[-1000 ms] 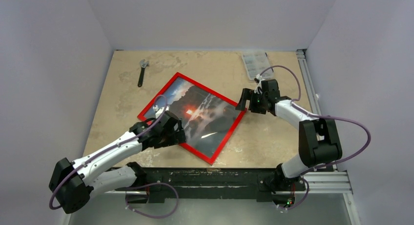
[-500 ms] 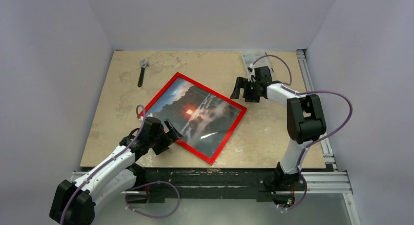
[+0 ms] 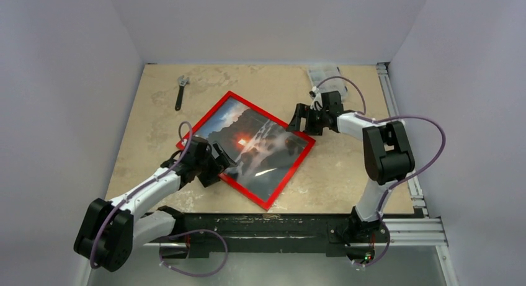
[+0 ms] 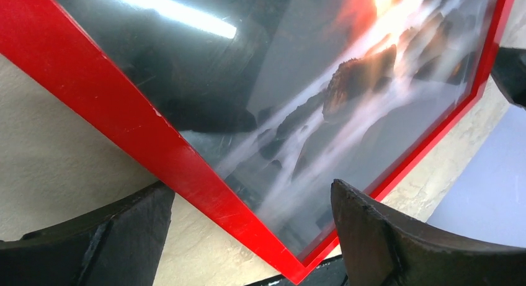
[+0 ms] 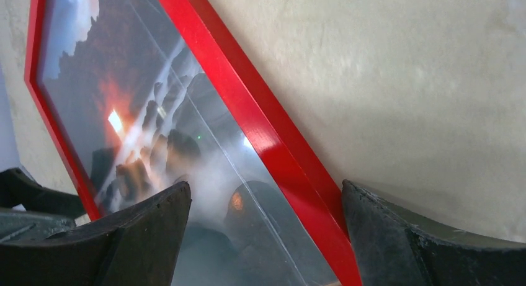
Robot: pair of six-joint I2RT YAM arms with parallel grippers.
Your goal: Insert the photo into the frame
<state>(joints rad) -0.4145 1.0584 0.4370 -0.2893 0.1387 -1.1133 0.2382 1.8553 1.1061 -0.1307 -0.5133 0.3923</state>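
Both sides of the red picture frame (image 3: 271, 116) are covered: your left end effector (image 3: 220, 168) sits at its near-left edge and your right end effector (image 3: 299, 123) at its far-right edge. Each gapes wide and holds nothing, jaws straddling the thin, flat moulding. The glossy sunset photo (image 3: 248, 146) already lies inside the frame, face up on the mottled beige counter (image 3: 347, 168), so the job looks all but done. Whether the back is closed cannot be seen. A metal spanner (image 3: 180, 90) lies beyond the frame's far-left side.
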